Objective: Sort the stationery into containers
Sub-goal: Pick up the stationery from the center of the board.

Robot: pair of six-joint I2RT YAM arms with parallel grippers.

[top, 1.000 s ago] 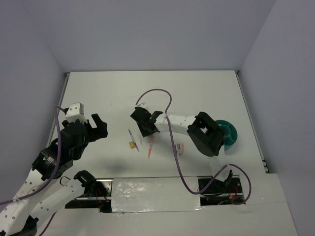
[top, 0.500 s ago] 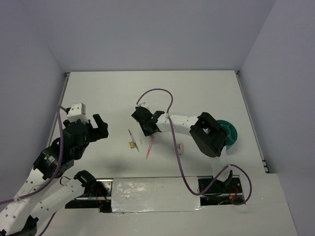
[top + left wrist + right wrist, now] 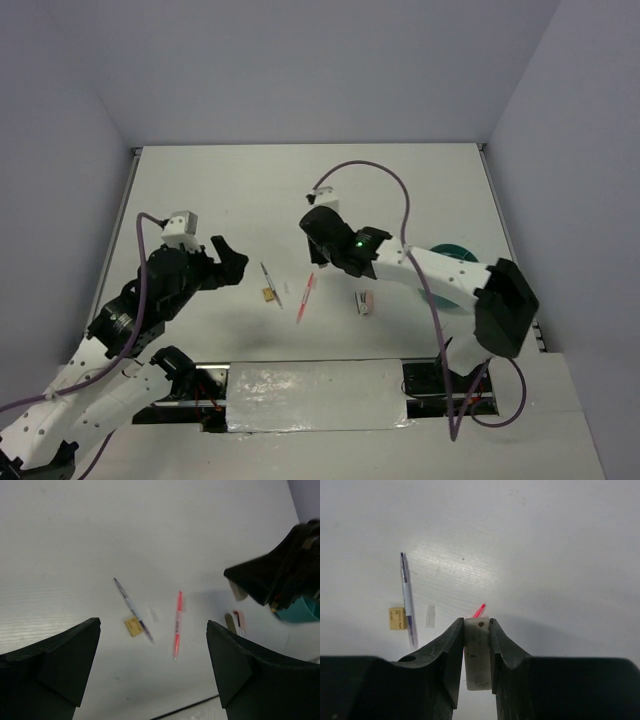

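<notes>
My right gripper (image 3: 477,622) is shut on a small off-white block (image 3: 477,652) and holds it above the table, over the upper end of the pink-red pen (image 3: 479,611). From above, the right gripper (image 3: 320,250) hangs at mid table. On the table lie a thin grey pen (image 3: 270,284), a yellow-brown block (image 3: 268,294) touching it, the pink-red pen (image 3: 304,298) and a pink-white mini stapler (image 3: 364,301). The teal cup (image 3: 455,252) stands at the right, partly hidden by the right arm. My left gripper (image 3: 232,268) is open and empty, left of the grey pen (image 3: 132,610).
A small clear piece (image 3: 430,616) lies between the grey pen and the pink-red pen. The right arm's forearm (image 3: 440,275) spans the space above the stapler and the cup. The table's near edge with taped mounts (image 3: 310,395) runs along the bottom.
The right gripper closed on the off-white block and rose with it, shifting right as the arm swung out. The left gripper moved right, closer to the grey pen.
</notes>
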